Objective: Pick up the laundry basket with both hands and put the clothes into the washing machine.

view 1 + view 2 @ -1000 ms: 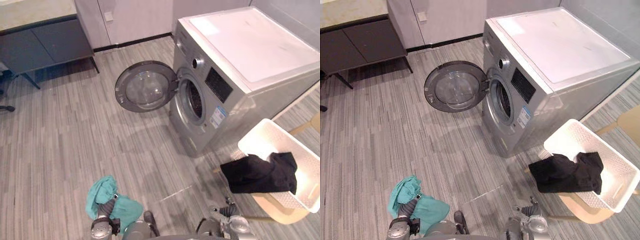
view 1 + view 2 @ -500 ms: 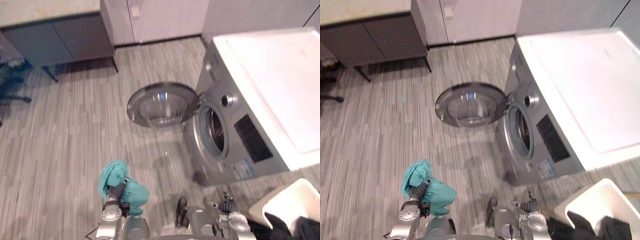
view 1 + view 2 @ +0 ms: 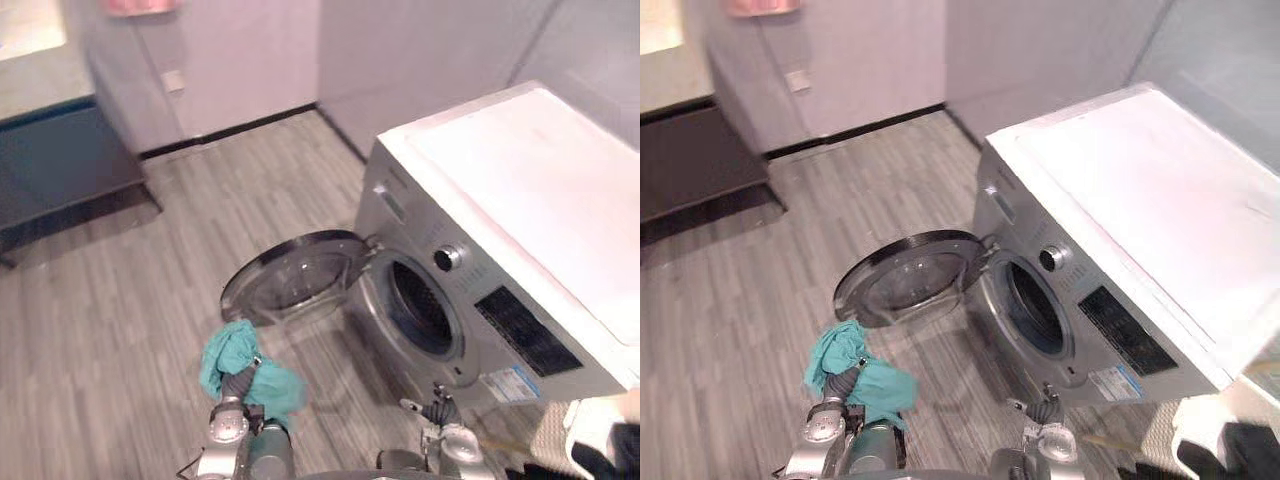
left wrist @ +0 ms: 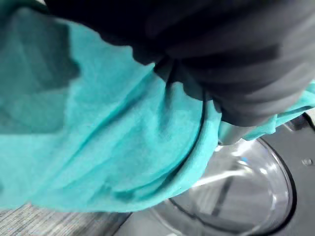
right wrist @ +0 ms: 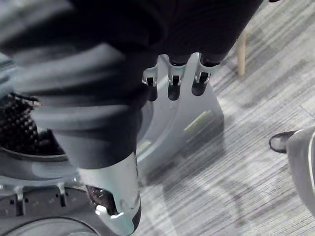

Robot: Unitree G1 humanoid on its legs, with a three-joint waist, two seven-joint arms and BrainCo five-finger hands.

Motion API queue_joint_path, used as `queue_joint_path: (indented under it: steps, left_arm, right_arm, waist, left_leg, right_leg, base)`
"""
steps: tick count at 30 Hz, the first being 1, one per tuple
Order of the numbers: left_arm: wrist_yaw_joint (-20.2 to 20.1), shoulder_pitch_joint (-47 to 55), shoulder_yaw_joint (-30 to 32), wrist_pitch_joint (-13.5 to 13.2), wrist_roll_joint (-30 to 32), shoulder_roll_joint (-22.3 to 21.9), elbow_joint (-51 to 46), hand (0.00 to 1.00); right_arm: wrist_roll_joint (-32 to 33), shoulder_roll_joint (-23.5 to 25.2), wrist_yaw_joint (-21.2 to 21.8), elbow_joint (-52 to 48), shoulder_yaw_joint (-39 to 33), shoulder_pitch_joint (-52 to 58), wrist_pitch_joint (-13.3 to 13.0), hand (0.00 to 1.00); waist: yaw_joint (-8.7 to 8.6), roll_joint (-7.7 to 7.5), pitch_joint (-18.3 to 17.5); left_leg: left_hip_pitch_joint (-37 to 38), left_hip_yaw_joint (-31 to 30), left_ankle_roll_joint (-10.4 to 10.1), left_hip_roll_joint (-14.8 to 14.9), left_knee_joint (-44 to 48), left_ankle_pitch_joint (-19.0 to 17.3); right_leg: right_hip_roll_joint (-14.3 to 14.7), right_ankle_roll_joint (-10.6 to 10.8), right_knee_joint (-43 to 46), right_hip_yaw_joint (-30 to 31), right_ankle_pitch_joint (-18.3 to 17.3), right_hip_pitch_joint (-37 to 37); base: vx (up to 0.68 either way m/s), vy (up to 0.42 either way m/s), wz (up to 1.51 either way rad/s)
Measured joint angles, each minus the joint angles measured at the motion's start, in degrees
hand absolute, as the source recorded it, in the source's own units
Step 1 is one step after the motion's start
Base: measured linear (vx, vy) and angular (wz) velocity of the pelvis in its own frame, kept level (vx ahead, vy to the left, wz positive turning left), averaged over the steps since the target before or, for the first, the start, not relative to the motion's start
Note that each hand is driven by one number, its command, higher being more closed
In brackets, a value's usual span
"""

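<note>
Left hand [image 3: 237,384] at 7 o'clock, buried in teal cloth [image 3: 228,355]; grip closed. Right hand [image 5: 170,78] slack, empty. Drum [image 3: 424,308] at 4 o'clock, open door [image 3: 290,278] at its 9 o'clock. Basket [image 3: 558,432] close by, lower right. Swing cloth past door, push deep into drum before release.

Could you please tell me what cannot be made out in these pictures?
Laundry basket: cut off at the eye views' lower right corner; contents beyond a black garment unseen.
Washing machine drum: too dark inside, eye views.
</note>
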Motion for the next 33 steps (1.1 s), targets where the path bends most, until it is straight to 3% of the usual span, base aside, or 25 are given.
queue_joint_path:
  steps: [1, 2, 3, 5, 8, 10, 13, 15, 16, 17, 19, 20, 23, 26, 33]
  left_arm:
    - [-0.01, -0.28, -0.02, 0.02, 0.00, 0.44, 0.05, 1.00]
    - [-0.02, -0.80, -0.03, -0.01, 0.02, 1.36, 0.81, 1.00]
    - [-0.02, -1.41, -0.06, -0.01, 0.02, 1.67, 1.37, 1.00]
    - [-0.07, -3.04, -0.28, -0.02, 0.11, 2.26, 2.33, 1.00]
    - [-0.39, -2.93, -1.35, -0.05, 0.15, 1.40, 2.42, 1.00]
    - [-1.21, -1.88, -2.16, -0.01, 0.12, 0.55, 2.40, 1.00]
    - [-1.26, -1.76, -5.05, 0.00, 0.08, -0.09, 2.26, 1.00]
    - [-1.15, -1.79, -5.18, 0.01, 0.00, -0.20, 1.71, 1.00]
    - [-1.05, -1.84, -5.20, -0.01, -0.01, -0.32, 1.40, 1.00]
    - [-0.99, -2.19, -5.27, -0.02, -0.03, -0.50, 1.13, 1.00]
    - [-0.52, -3.60, -5.74, 0.07, -0.22, 0.78, 0.86, 1.00]
    - [0.18, -5.36, -5.75, 0.07, -0.49, 1.27, 0.29, 1.00]
    - [1.86, -11.55, -5.86, 0.06, -1.70, 1.79, -2.86, 1.00]
    - [4.35, -19.30, -6.03, 0.06, -2.65, 1.96, -6.31, 1.00]
    - [9.85, -38.73, -6.27, 0.03, -2.49, 6.36, -12.13, 1.00]
  right_arm:
    - [-0.25, -0.45, 0.03, 1.08, 0.14, -0.52, -0.01, 0.00]
    - [-0.41, -1.42, 0.00, 2.60, -0.01, -0.80, 0.31, 0.00]
    - [-0.67, -1.97, 0.02, 2.96, 0.00, -0.74, 0.44, 0.00]
    - [-0.80, -3.79, -0.01, 3.90, -0.48, -0.47, 0.71, 0.00]
    - [-0.59, -5.51, 0.00, 4.76, -0.63, 0.32, 0.73, 0.00]
    - [-0.06, -6.05, -0.18, 4.72, -0.62, 0.54, 0.71, 0.00]
    - [0.50, -5.38, -0.59, 4.48, -1.18, 0.56, 0.81, 0.00]
    - [0.50, -5.12, -1.30, 4.45, -1.36, 0.58, 0.81, 0.00]
    - [0.50, -5.15, -1.49, 4.49, -1.90, 0.44, 0.80, 0.00]
    - [0.47, -5.88, -1.90, 4.68, -2.39, -0.16, 0.79, 0.00]
    - [0.51, -4.51, -2.37, 4.19, -2.25, -1.35, 0.88, 0.00]
    - [0.51, -3.93, -2.53, 2.50, -2.25, -1.41, 0.73, 0.00]
    - [1.33, -3.93, -3.09, 0.55, -2.22, -4.80, 0.83, 0.00]
    - [2.02, -3.99, -4.55, -4.85, 0.02, -8.87, 0.72, 0.00]
    - [2.12, -3.95, -7.77, -16.52, 2.11, -13.76, 0.67, 0.00]
  waist:
    - [-0.04, -0.28, -0.17]
    - [-0.10, 0.70, 0.10]
    - [-0.24, 0.94, 0.04]
    - [-2.25, 1.88, 0.23]
    - [-2.51, 3.95, 1.49]
    - [-1.99, 4.43, 2.47]
    - [-1.17, 3.66, 3.08]
    - [-0.58, 3.15, 3.46]
    - [-0.24, 3.45, 3.73]
    - [0.28, 5.35, 4.49]
    - [0.16, 2.37, 6.34]
    - [-0.03, 1.33, 7.42]
    - [0.43, 0.42, 10.53]
    - [0.44, 0.96, 14.49]
    - [0.19, 0.74, 18.13]
  left_leg:
    - [1.06, 2.34, -0.13, 0.42, -0.55, 0.04]
    - [2.08, 2.92, -0.44, 0.36, -0.74, 0.39]
    - [2.35, 2.52, -0.55, 0.42, -1.02, 0.46]
    - [3.20, 1.54, -0.89, 0.93, -1.20, 0.67]
    - [1.53, -1.98, -0.95, 6.69, 11.92, 1.11]
    - [-2.92, -10.25, 2.48, 10.01, 25.14, 5.72]
    - [-8.67, -20.75, 0.58, 6.08, 27.75, -2.23]
    - [-9.80, -24.61, -0.45, 2.47, 21.66, -3.72]
    - [-9.16, -28.11, -0.92, -0.27, 14.40, -3.36]
    - [-8.65, -31.00, -2.63, -1.52, 8.78, -1.60]
    - [-9.39, -28.49, -1.92, -2.32, 10.13, -2.25]
    - [-11.35, -27.52, -1.21, -2.67, 11.62, -2.71]
    - [-20.55, -24.97, 0.61, -2.50, 18.42, -4.35]
    - [-27.57, -23.35, 1.71, -1.48, 25.48, -7.46]
    - [-48.90, -25.34, 2.56, 1.09, 39.69, -10.50]
  right_leg:
    - [-0.74, -1.11, -0.37, -5.75, 0.41, 0.00]
    - [-1.61, -2.24, -1.25, -13.72, 2.23, 0.34]
    - [-1.58, -2.21, -1.29, -15.38, 2.63, 0.62]
    - [-0.41, -1.99, -1.90, -14.56, 2.73, 0.95]
    - [2.38, -1.89, -2.80, -11.67, 2.07, 3.73]
    - [3.84, -2.69, -2.00, -8.84, 0.60, 6.02]
    - [3.96, -3.41, -0.38, -4.65, -1.77, 5.52]
    - [4.23, -2.88, 0.80, -2.08, -2.21, 4.41]
    - [4.69, -2.42, 2.08, -0.27, -2.51, 2.93]
    - [6.07, -1.38, 4.06, 1.68, -3.15, 1.26]
    - [4.78, 0.23, 7.56, 3.96, -3.80, -1.47]
    - [3.69, 0.50, 9.55, 4.23, -3.95, -4.16]
    - [2.85, 0.58, 15.70, 6.78, -3.95, -14.55]
    - [2.17, 2.09, 22.47, 8.76, -5.15, -23.18]
    - [2.14, 1.95, 37.14, 9.93, -7.87, -45.11]
  base:
    - [0.03, 0.062, -1.80]
    - [0.05, 0.019, -1.12]
    - [0.08, -0.042, -0.97]
    - [0.07, -0.118, -0.42]
    - [0.06, -0.144, -0.57]
    - [0.03, -0.119, -0.66]
    - [0.06, 0.015, -0.68]
    - [0.07, 0.099, -0.78]
    - [0.04, 0.215, -0.97]
    - [0.05, 0.240, -1.11]
    - [0.05, 0.129, -0.56]
    - [0.02, 0.079, -0.20]
    - [-0.05, 0.157, -0.40]
    - [-0.14, 0.081, -0.39]
    - [-0.12, -0.026, -0.12]
